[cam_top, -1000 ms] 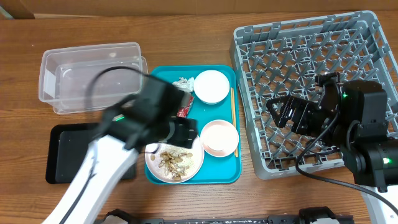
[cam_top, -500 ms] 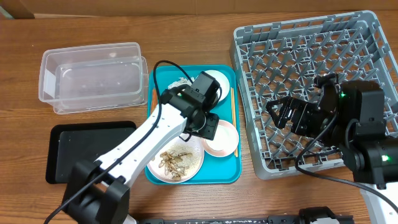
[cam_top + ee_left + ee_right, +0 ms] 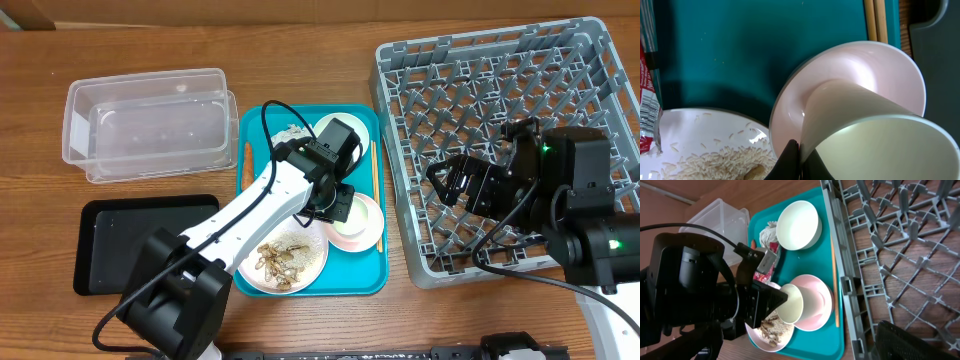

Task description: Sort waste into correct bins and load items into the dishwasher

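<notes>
Over the teal tray at frame centre, the left hand is clamped together on the rim of the small white cup, which is held tilted over the pale pink bowl. At right, the right hand is spread wide and empty above the grey dish rack.

Teal tray; pale pink bowl, near; white bowl, far; white cup; white plate flecked with tan scraps; grey lattice rack, right; clear tub, far left; black tray, near left; red wrapper; brown wood-grain table.
</notes>
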Robot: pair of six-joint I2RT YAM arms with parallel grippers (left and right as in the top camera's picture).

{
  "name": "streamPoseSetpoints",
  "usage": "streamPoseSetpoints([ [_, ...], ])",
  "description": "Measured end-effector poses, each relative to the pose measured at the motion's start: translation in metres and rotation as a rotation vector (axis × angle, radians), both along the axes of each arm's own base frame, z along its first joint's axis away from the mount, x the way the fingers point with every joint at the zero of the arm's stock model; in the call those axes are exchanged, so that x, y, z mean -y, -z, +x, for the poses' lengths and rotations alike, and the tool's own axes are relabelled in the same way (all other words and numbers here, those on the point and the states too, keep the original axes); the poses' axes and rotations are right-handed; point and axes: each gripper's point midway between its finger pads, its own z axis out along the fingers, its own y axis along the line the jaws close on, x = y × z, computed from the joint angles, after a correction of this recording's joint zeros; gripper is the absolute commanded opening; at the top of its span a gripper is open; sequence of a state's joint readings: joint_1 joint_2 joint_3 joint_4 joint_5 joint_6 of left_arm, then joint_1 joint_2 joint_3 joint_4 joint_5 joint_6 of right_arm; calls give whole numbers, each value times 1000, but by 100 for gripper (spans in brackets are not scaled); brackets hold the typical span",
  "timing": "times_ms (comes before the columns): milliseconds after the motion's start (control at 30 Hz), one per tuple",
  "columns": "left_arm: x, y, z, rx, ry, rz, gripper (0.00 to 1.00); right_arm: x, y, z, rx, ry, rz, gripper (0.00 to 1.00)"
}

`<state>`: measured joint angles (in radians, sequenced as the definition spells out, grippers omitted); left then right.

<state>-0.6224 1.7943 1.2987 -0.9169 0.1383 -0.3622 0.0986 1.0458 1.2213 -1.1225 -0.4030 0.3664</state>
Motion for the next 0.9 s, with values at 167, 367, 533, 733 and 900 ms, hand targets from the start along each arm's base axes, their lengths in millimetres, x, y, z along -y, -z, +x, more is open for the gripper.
streamPoseSetpoints([
  [167,0,-4,-3,-15,1,-1,4,0,1,-1,-8,0,-1,100],
  [367,-6,-47,-7,-36,-9,12,4,0,2,-2,-12,0,-1,100],
  [533,-22,-109,16,42,-84,-109,4,-2,1,-3,-13,-7,8,100],
  [733,-46,-167,34,38,-101,-493,4,-35,-30,-2,104,-191,162,95],
  [900,-43,-211,27,1,-13,-838,4,-70,-77,-12,284,-440,341,93],
])
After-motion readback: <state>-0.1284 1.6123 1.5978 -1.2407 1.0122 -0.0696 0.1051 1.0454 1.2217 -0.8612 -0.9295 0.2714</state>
